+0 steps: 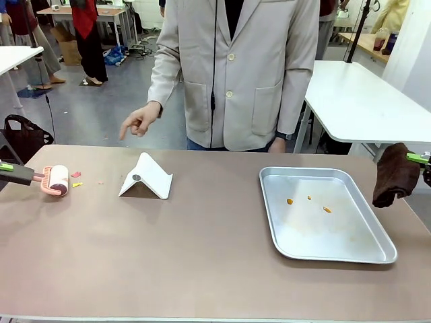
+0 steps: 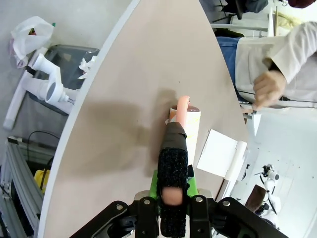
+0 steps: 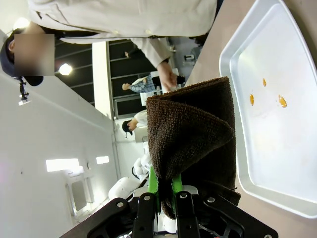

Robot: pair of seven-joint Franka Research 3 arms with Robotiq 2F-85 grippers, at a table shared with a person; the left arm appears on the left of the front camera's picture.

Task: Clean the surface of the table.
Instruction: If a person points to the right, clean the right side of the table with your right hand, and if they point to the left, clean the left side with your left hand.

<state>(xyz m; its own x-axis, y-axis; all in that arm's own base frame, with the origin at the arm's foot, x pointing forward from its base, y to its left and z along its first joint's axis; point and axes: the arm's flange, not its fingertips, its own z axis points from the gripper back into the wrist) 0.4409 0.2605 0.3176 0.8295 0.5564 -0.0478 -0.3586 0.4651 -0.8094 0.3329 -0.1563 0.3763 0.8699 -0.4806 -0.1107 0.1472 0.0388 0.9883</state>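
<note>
The brownish table spans the front view. At its far left my left gripper is shut on the dark handle of a pink lint roller, whose white roll rests on the tabletop. Small red and yellow scraps lie just right of the roll. In the left wrist view the gripper clamps the handle and the roller points away over the table. At the right edge my right gripper is shut on a brown cloth hanging above the table. The right wrist view shows that gripper and the cloth.
A silver tray with a few orange crumbs lies right of centre, its floor also visible. A white folded card stands left of centre. A person in a beige jacket stands at the far side, one hand pointing down toward the left.
</note>
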